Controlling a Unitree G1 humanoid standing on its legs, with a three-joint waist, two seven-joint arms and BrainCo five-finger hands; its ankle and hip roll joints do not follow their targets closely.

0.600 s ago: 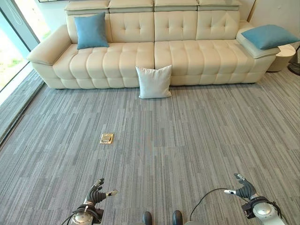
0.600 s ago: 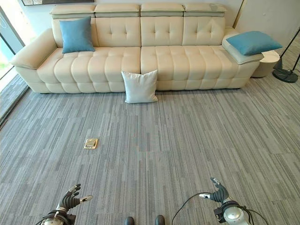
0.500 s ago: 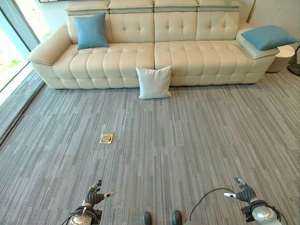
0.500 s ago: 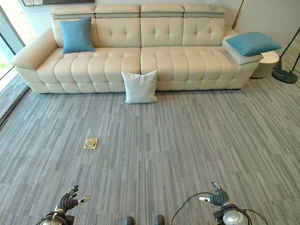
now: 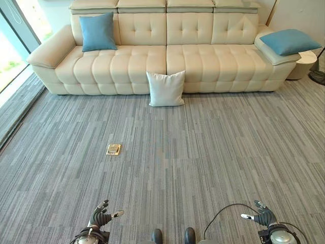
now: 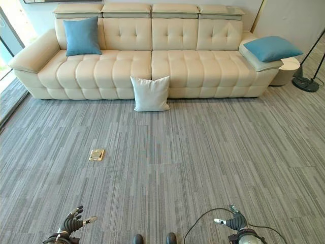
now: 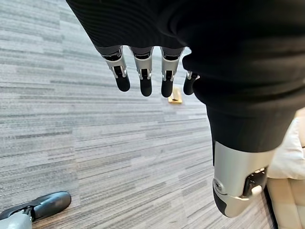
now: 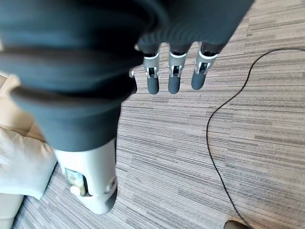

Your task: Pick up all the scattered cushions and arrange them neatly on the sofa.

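Three cushions are what I count: one white cushion (image 5: 166, 88) standing on the carpet, leaning against the front of the sofa near its middle, one blue cushion (image 5: 98, 32) upright on the seat against the backrest at the sofa's left end, and a second blue cushion (image 5: 290, 41) lying on the armrest at the right end. The sofa (image 5: 203, 61) is one long cream piece with tufted seats and four headrest sections along the top. My left hand (image 5: 101, 217) hangs low over the floor with its fingers straight and spread, gripping nothing; my right hand (image 5: 260, 216) is the same, fingers loose and apart with nothing in them, and both are well apart from every cushion. The floor is grey striped carpet (image 5: 193, 147), with one small brass floor plate (image 5: 113, 149) set in it to my left. A round side table (image 5: 304, 61) stands beside the sofa's right end, and bright floor-length glazing (image 5: 10, 61) runs along the left.
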